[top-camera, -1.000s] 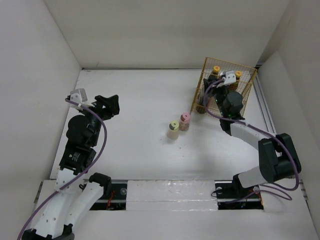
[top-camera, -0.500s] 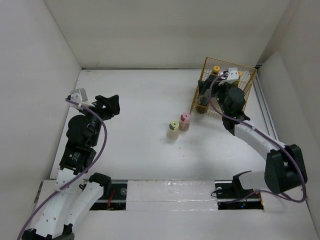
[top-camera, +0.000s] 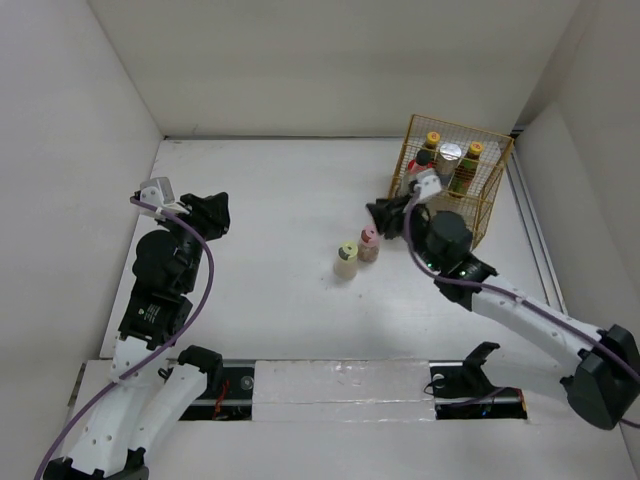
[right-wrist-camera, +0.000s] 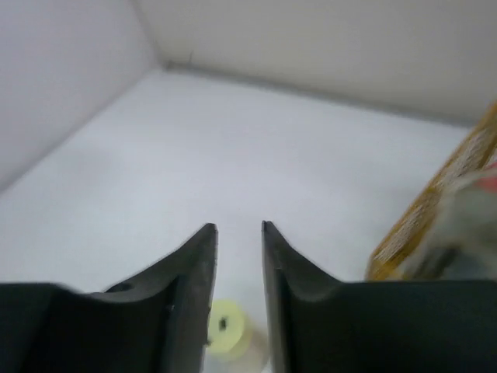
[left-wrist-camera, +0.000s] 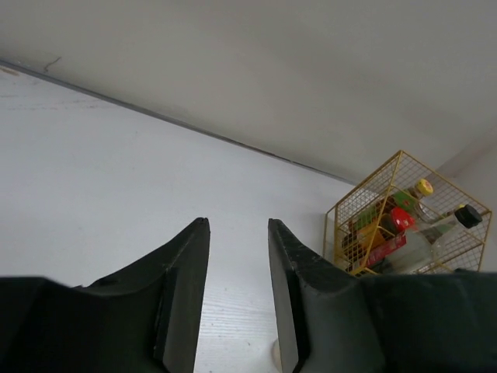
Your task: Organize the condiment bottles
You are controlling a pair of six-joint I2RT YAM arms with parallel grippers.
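Right gripper [top-camera: 380, 213] has come out of the gold wire basket [top-camera: 495, 190], where it was reaching down among the bottles one second before. Now it hangs just outside the basket's near-left corner, its jaws drawn almost together with nothing between them. It seems a bottle was just set down inside, and the arm is free for the next one.

Closest to it is the small pink-capped shaker [top-camera: 369, 243], which stands on the white table [top-camera: 270, 190] just below the fingertips. It is upright, with the cap pointing up and its long axis vertical. The small yellow-capped shaker [top-camera: 346, 260] stands just beside it in the same upright way; the right wrist view shows its cap low between the fingers. These two are the only bottles outside the basket, so they are probably what remains of the task.

Inside the basket, the two green-labelled bottles with yellow caps [top-camera: 433, 140], the silver-lidded jar [top-camera: 450, 153], the tall clear black-capped bottle [top-camera: 425, 158] and the red-lidded jar [left-wrist-camera: 399, 221] stand close together with caps upward.

Far on the other side, the left gripper [top-camera: 215, 212] has closed on nothing, well apart from every bottle.
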